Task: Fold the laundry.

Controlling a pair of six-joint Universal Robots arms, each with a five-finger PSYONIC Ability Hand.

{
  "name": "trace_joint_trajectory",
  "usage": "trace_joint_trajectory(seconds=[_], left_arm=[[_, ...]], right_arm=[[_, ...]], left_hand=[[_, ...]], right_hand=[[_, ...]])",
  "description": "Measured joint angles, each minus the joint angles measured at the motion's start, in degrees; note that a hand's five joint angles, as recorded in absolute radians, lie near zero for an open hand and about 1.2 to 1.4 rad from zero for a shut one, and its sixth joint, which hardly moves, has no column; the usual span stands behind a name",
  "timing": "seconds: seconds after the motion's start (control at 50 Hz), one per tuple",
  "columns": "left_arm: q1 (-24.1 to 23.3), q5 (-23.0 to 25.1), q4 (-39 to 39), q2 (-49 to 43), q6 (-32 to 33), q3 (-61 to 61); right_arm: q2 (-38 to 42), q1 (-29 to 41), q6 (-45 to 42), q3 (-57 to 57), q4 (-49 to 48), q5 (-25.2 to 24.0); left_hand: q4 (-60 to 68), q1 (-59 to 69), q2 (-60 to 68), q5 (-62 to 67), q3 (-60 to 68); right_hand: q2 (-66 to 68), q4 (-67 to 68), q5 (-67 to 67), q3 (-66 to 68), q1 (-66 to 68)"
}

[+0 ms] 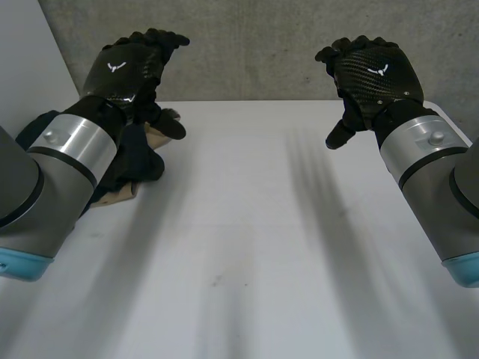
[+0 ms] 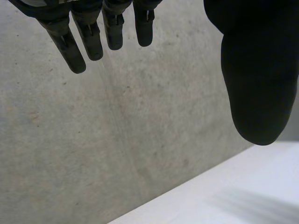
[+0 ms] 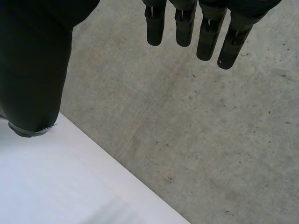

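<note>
A crumpled heap of laundry (image 1: 141, 158), dark navy cloth with a tan piece showing, lies at the far left of the white table (image 1: 247, 247), partly hidden behind my left forearm. My left hand (image 1: 126, 66) hangs raised above that heap, open, with nothing in it. My right hand (image 1: 374, 75) is raised over the table's far right side, open and empty, well apart from the cloth. In the left wrist view the left hand (image 2: 259, 70) has straight fingers (image 2: 88, 39) held before the wall. The right hand (image 3: 32, 60) likewise has straight fingers (image 3: 187, 25).
A grey concrete wall (image 1: 254, 45) stands right behind the table's far edge. Bare white tabletop stretches from the middle to the front edge and to the right. My left arm (image 1: 52, 179) crosses in front of the heap.
</note>
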Motion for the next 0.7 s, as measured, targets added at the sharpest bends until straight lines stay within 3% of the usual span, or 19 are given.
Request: trace_joint_trajectory(seconds=[0.18, 0.2, 0.3, 0.32, 0.46, 0.54, 0.62, 0.7], left_arm=[[3.78, -0.04, 0.36, -8.3, 15.84, 2.86], [5.37, -0.05, 0.37, -11.46, 19.59, 3.99], [8.56, -0.11, 0.33, -17.65, 25.73, 6.28], [11.1, -0.23, 0.33, -22.57, 29.85, 8.21], [15.41, -0.68, 2.32, -33.14, 35.79, 13.31], [16.15, -1.38, 6.85, -36.96, 36.3, 15.64], [15.99, -2.43, 11.11, -39.04, 36.23, 16.95], [14.76, -3.59, 13.59, -39.35, 35.93, 16.96]], right_arm=[[0.03, 0.07, -0.03, 0.05, 0.02, 0.0], [0.03, 0.07, -0.03, 0.05, 0.02, 0.0], [0.05, 0.08, -0.03, 0.05, 0.04, -0.05], [0.08, 0.1, -0.03, 0.07, 0.06, -0.07], [0.69, 0.12, -0.03, 0.12, 0.07, -0.24], [1.48, 0.15, -0.04, 0.14, 0.15, -0.32], [1.97, 0.15, -0.16, 0.09, 0.31, -0.3], [2.03, 0.09, -0.39, -0.01, 0.43, -0.28]], left_hand=[[0.0, 0.0, 0.0, 0.0, 0.0], [0.0, 0.0, -0.01, 0.0, 0.0], [0.0, 0.0, 0.0, 0.0, 0.0], [0.0, 0.0, -0.02, 0.0, 0.0], [0.45, 0.48, 0.47, 0.31, 0.35], [9.98, 10.67, 10.54, 9.16, 10.13], [46.62, 50.04, 46.41, 44.72, 45.68], [56.8, 54.08, 56.4, 52.54, 55.68]], right_hand=[[0.0, 0.0, 0.0, 0.0, 0.04], [0.0, 0.0, 0.0, 0.0, 0.0], [0.0, 0.0, 0.0, 0.0, 0.0], [0.0, 0.0, 0.0, 0.0, 0.0], [0.0, 0.0, 0.0, 0.0, 0.0], [0.0, 0.0, 0.0, 0.0, 0.0], [0.0, 0.0, 0.0, 0.0, 0.0], [0.0, 0.0, 0.0, 0.0, 0.0]])
